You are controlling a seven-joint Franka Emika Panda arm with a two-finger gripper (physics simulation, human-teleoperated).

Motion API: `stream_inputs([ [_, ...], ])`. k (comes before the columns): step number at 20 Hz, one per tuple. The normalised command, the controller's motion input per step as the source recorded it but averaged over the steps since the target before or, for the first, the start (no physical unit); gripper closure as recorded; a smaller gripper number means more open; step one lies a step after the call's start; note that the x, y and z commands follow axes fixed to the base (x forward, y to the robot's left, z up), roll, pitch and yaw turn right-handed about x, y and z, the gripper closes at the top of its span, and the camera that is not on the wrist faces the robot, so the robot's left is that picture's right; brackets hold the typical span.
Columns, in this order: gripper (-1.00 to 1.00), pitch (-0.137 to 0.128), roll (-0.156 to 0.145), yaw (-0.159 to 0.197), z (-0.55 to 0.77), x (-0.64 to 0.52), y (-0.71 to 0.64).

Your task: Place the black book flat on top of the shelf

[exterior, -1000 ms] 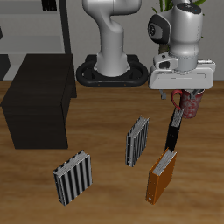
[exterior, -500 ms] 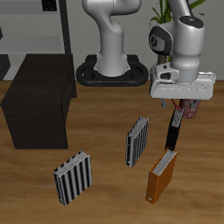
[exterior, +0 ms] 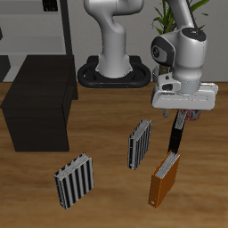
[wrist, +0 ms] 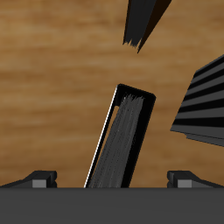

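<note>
The black book [exterior: 175, 136] stands upright on its edge on the wooden table, beside a striped book and behind the orange-brown book. In the wrist view its pale-edged top [wrist: 122, 140] lies straight under me. My gripper [exterior: 182, 114] hangs just above the book's top, open and empty, and also shows in the wrist view [wrist: 112, 179]. Its two fingertips [wrist: 39, 178] stand wide apart to either side of the book without touching it. The shelf [exterior: 40, 102] is the low matte-black cabinet with a bare flat top, far across the table from the gripper.
An orange-brown book [exterior: 165, 178] stands nearer the table's front edge. One grey-and-black striped book [exterior: 140, 142] stands beside the black book, another [exterior: 75, 181] nearer the front. A grey open rack [exterior: 36, 27] is behind the shelf. A maroon pot [exterior: 195, 108] is behind the gripper.
My gripper has come down and a little toward the table's front, closer to the black book's top. The books and the shelf have not moved.
</note>
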Motion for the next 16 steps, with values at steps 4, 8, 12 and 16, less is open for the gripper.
stream_inputs([
  [4, -1.0, 0.046, -0.007, -0.004, -0.26, 0.08, -0.08],
  [8, -1.0, 0.026, 0.015, -0.023, -0.12, 0.02, -0.05],
  [12, 1.0, 0.009, 0.004, 0.007, -0.06, 0.02, -0.02],
  [16, 1.0, -0.001, 0.005, -0.003, -0.01, 0.04, -0.02],
])
